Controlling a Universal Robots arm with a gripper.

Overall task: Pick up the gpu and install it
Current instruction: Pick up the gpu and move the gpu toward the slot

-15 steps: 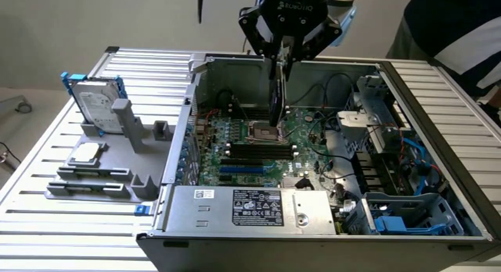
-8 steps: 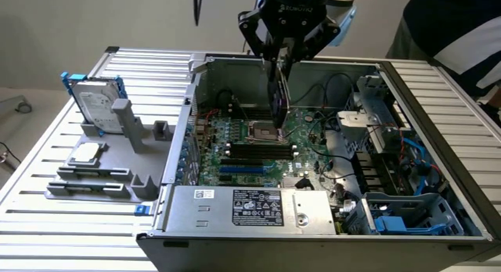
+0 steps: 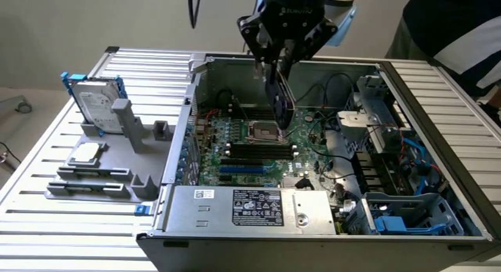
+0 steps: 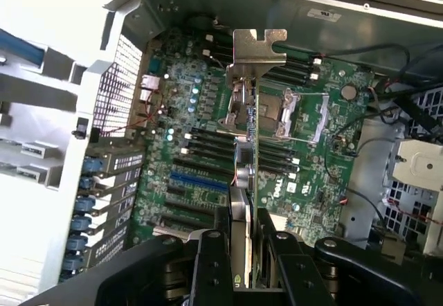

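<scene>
My gripper [image 3: 282, 56] hangs over the open computer case [image 3: 168, 166] and is shut on the gpu [image 3: 280, 95]. The card stands on edge above the green motherboard [image 3: 243, 160], over the processor socket area. In the wrist view the gpu [image 4: 253, 154] runs edge-on away from my gripper [image 4: 246, 268], its silver end bracket [image 4: 257, 46] at the far end, green board on one side and black cover on the other. The black fingers [image 4: 210, 264] press on both faces of the card. The card is apart from the motherboard [image 4: 201, 147] below it.
A silver hard drive with a blue frame [image 3: 98, 108] stands in a grey holder [image 3: 109, 166] at the exterior view's left. The power supply [image 3: 250, 208] fills the case's near side. Cables and a drive cage [image 3: 383, 125] crowd the right. A person [image 3: 461, 31] stands at the back right.
</scene>
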